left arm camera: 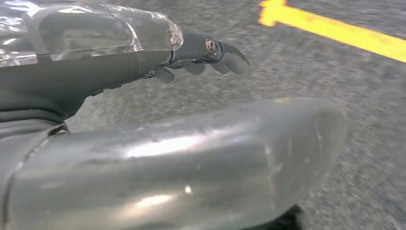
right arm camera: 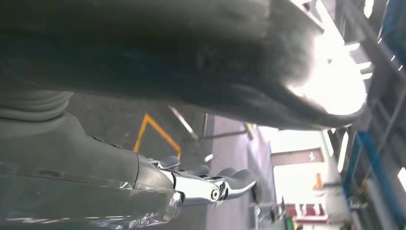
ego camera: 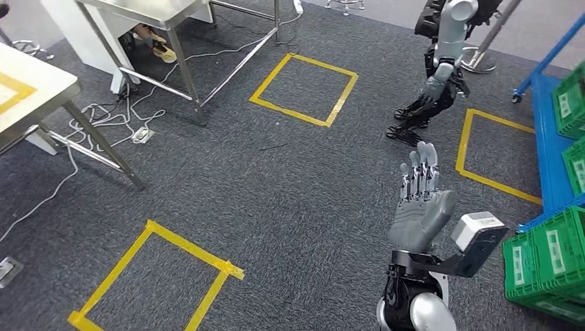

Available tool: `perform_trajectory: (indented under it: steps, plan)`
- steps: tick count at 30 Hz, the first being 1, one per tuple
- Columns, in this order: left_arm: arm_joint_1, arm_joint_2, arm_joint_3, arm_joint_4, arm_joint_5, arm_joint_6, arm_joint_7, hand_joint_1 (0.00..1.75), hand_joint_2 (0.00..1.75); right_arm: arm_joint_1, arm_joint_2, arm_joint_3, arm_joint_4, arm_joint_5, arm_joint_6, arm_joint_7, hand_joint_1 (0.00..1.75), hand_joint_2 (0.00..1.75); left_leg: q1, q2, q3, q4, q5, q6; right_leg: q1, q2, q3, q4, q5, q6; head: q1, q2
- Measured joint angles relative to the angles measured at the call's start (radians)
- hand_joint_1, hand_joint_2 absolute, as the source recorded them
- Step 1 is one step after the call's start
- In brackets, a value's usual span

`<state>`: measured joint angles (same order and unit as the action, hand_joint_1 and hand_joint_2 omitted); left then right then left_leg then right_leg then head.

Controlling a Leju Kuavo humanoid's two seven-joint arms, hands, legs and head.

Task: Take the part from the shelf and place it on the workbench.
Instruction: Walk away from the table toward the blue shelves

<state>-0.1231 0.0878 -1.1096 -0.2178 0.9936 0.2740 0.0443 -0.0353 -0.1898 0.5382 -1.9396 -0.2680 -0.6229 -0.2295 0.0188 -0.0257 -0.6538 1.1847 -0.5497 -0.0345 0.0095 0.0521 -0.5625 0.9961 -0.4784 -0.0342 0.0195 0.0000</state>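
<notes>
Since no part is in hand, the task stands, by judgement, at its approach stage.

- Floor (ego camera: pixel 290 193): grey carpet, running under everything else.
- Shelf (ego camera: pixel 552 158): blue steel frame at the right edge of the head view. The part is presumably here, but it cannot be picked out.
- Worktop (ego camera: pixel 34 89): white-topped with a yellow tape mark, at the far left. It is the likely set-down place and lies well apart from the shelf, across the floor.
- Steel table (ego camera: pixel 159 14): bare metal legs, behind the worktop.
- Tape squares (ego camera: pixel 303 89): yellow outlines stuck to the floor (standing marks, perhaps).
- Second humanoid robot (ego camera: pixel 441 69): silver and black, standing near the shelf's far end.
- Green crates (ego camera: pixel 545 265): slotted plastic with white labels, stacked on the shelf. Their contents are hidden.
- Right hand (ego camera: pixel 421 214): raised palm-up. Its fingers (ego camera: pixel 421 169) are straight and close together, holding nothing.
- Left hand (left arm camera: pixel 143 62): seen from its wrist camera over the carpet, with fingers loosely extended, thumb apart and nothing held.
- Cables (ego camera: pixel 110 117): white, tangled under the tables.

Governing relation: the crates lie to the right of the right hand and just beside its wrist, so the right hand is much the nearer. The fingers point forward along the shelf's front, not into it, so the reach needs a turn to the right.
</notes>
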Motion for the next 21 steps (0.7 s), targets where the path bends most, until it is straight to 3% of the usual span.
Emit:
perform_trajectory:
  steps: [2, 3, 4, 6, 8, 10, 12, 13, 14, 16, 17, 19, 21]
  plan:
    - [0.001, -0.001, 0.000, 0.000, -0.001, 0.000, -0.006, 0.00, 0.00, -0.002, 0.004, 0.000, 0.026, -0.010, 0.002, -0.009, 0.00, 0.00, 0.007, -0.063, 0.041, -0.110, 0.056, 0.003, -0.002, 0.025, -0.002, 0.013, -0.012, 0.009, -0.005, 0.000]
    - [0.002, -0.001, 0.001, 0.000, -0.001, 0.000, -0.007, 0.00, 0.00, -0.004, 0.006, 0.000, 0.037, -0.012, 0.003, -0.011, 0.00, 0.00, 0.009, -0.088, 0.053, -0.139, 0.061, 0.004, -0.005, 0.037, -0.006, 0.018, -0.015, 0.015, -0.006, 0.000]
    - [0.004, -0.002, 0.001, 0.000, -0.001, -0.001, -0.007, 0.00, 0.00, -0.005, 0.006, 0.000, 0.047, -0.014, 0.004, -0.012, 0.00, 0.00, 0.009, -0.095, 0.058, -0.147, 0.054, 0.007, -0.009, 0.051, -0.010, 0.021, -0.016, 0.022, -0.007, 0.000]
    - [0.005, -0.003, 0.002, 0.000, -0.002, -0.001, -0.008, 0.00, 0.00, -0.005, 0.007, 0.000, 0.062, -0.015, 0.006, -0.015, 0.00, 0.00, 0.006, -0.065, 0.068, -0.156, 0.052, 0.014, -0.014, 0.070, -0.016, 0.021, -0.015, 0.034, -0.008, 0.000]
    - [0.006, -0.002, 0.003, 0.000, -0.002, -0.001, -0.009, 0.00, 0.00, -0.009, 0.007, 0.001, 0.073, -0.015, 0.007, -0.016, 0.00, 0.00, 0.006, -0.026, 0.080, -0.164, 0.049, 0.025, -0.012, 0.034, -0.037, 0.058, -0.036, 0.045, -0.001, 0.000]
    - [0.007, -0.003, 0.005, 0.000, -0.005, -0.003, -0.010, 0.00, 0.00, -0.016, 0.009, 0.001, 0.088, -0.021, 0.009, -0.016, 0.00, 0.00, 0.003, 0.015, 0.091, -0.168, 0.041, 0.033, -0.011, -0.024, -0.098, 0.170, -0.085, 0.057, 0.011, 0.000]
    - [0.008, -0.004, 0.006, 0.000, -0.010, -0.007, -0.010, 0.00, 0.00, -0.018, 0.012, 0.001, 0.116, -0.038, 0.015, -0.017, 0.00, 0.00, -0.001, 0.054, 0.098, -0.168, 0.032, 0.035, -0.016, -0.045, -0.164, 0.282, -0.116, 0.063, 0.018, 0.000]
    - [0.008, -0.004, 0.006, 0.000, -0.012, -0.009, -0.010, 0.00, 0.00, -0.017, 0.014, 0.001, 0.136, -0.055, 0.022, -0.022, 0.00, 0.00, -0.002, 0.072, 0.103, -0.167, 0.027, 0.034, -0.017, -0.048, -0.175, 0.295, -0.106, 0.064, 0.020, 0.000]
    - [0.007, -0.006, 0.006, 0.000, -0.015, -0.010, -0.009, 0.00, 0.00, -0.017, 0.016, 0.000, 0.160, -0.079, 0.033, -0.031, 0.00, 0.00, -0.002, 0.087, 0.109, -0.168, 0.022, 0.032, -0.018, -0.052, -0.165, 0.268, -0.077, 0.063, 0.023, 0.000]
    - [0.002, -0.009, 0.006, 0.000, -0.020, -0.011, -0.007, 0.00, 0.00, -0.016, 0.020, -0.005, 0.212, -0.132, 0.064, -0.061, 0.00, 0.00, -0.002, 0.109, 0.122, -0.169, 0.013, 0.027, -0.015, -0.075, -0.102, 0.139, -0.007, 0.054, 0.027, 0.000]
    - [-0.001, -0.011, 0.006, 0.000, -0.021, -0.011, -0.007, 0.00, 0.00, -0.017, 0.023, -0.008, 0.238, -0.154, 0.079, -0.077, 0.00, 0.00, -0.003, 0.118, 0.127, -0.170, 0.009, 0.024, -0.009, -0.091, -0.072, 0.079, 0.013, 0.047, 0.028, 0.000]
    - [-0.005, -0.015, 0.006, -0.001, -0.023, -0.011, -0.006, 0.00, 0.00, -0.018, 0.027, -0.014, 0.285, -0.185, 0.100, -0.100, 0.00, 0.00, -0.005, 0.131, 0.131, -0.174, 0.005, 0.015, 0.002, -0.112, -0.045, 0.026, 0.013, 0.034, 0.028, 0.000]
    - [-0.007, -0.019, 0.006, -0.002, -0.025, -0.012, -0.006, 0.00, 0.00, -0.016, 0.030, -0.020, 0.333, -0.221, 0.119, -0.116, 0.00, 0.00, -0.003, 0.138, 0.138, -0.179, 0.001, 0.004, 0.005, -0.101, -0.040, 0.016, 0.012, 0.022, 0.028, 0.000]
